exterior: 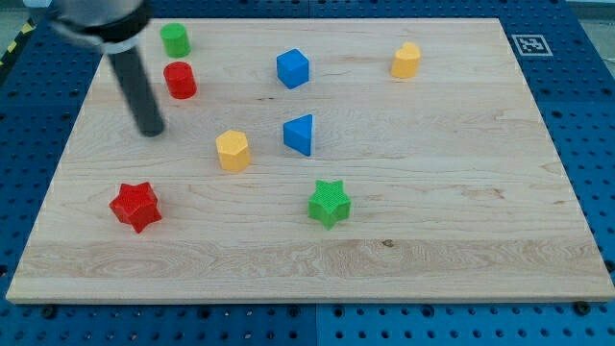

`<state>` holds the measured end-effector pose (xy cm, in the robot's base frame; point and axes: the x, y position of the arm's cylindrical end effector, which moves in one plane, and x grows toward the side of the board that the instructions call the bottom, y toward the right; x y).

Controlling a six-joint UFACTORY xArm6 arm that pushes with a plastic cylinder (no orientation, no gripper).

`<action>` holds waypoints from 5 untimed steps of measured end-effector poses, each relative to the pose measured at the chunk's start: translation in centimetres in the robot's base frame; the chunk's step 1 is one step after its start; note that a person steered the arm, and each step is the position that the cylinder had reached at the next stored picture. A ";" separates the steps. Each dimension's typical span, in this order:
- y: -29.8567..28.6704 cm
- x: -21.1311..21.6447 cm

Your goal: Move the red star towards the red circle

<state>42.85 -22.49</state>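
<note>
- My tip (151,131), the dark rod's lower end, rests on the pale wooden board (461,221); I have no pincer.
- The red plastic star block (134,206) lies below it, apart, near the view's bottom left.
- The red plastic round block (180,80) stands just up-right of my tip.

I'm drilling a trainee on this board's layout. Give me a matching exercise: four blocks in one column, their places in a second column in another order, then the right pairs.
Blocks:
1. red star
2. red circle
3. blue cube
4. green star

Places:
A. near the view's top, right of the red circle
B. near the view's bottom left, below my tip
C. just below the green cylinder, up and right of my tip
D. below the blue triangle

Pairs: 1-B, 2-C, 3-A, 4-D
</note>
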 end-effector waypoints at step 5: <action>4.6 17.0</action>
<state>59.85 -17.86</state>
